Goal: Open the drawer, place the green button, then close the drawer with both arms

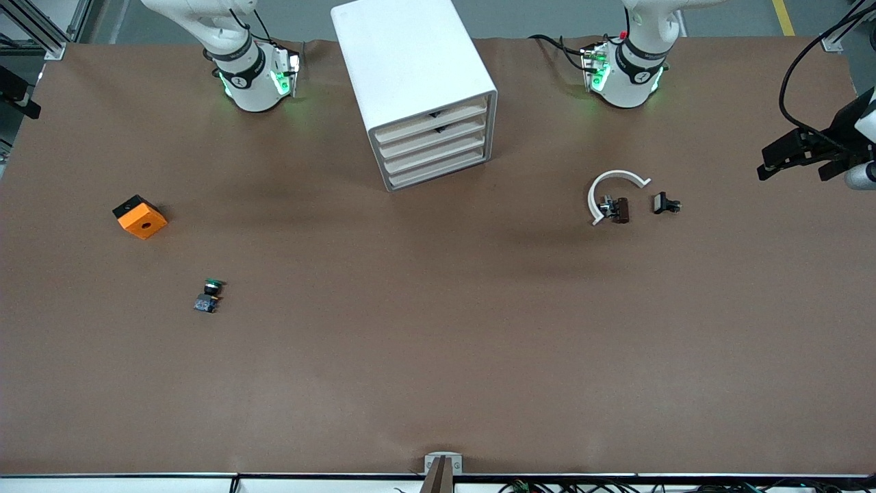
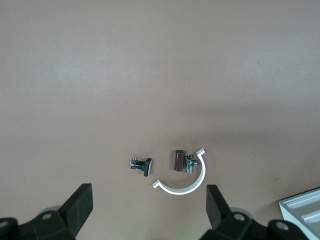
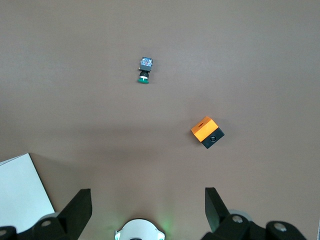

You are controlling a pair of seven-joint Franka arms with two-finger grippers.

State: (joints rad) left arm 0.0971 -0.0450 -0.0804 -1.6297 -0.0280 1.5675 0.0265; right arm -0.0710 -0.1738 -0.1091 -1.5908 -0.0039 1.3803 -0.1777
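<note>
The white cabinet (image 1: 410, 61) stands at the back middle of the table, and its lowest drawer (image 1: 438, 172) is shut. The button (image 1: 207, 296), green cap and dark base, lies on the table toward the right arm's end, nearer the front camera than the orange block; it also shows in the right wrist view (image 3: 144, 70). My left gripper is in the front view. My left gripper (image 2: 149, 202) is open and empty, high over the table near the white arc. My right gripper (image 3: 147, 205) is open and empty, high over its own base (image 3: 140, 231).
An orange square block (image 1: 140, 217) (image 3: 207, 132) lies toward the right arm's end. A white arc (image 1: 612, 175) (image 2: 185, 187) with black-and-brown pieces (image 1: 619, 209) (image 2: 180, 161) and another small piece (image 1: 665, 203) (image 2: 141, 165) lie toward the left arm's end. The black device (image 1: 814, 150) at that end is my left gripper.
</note>
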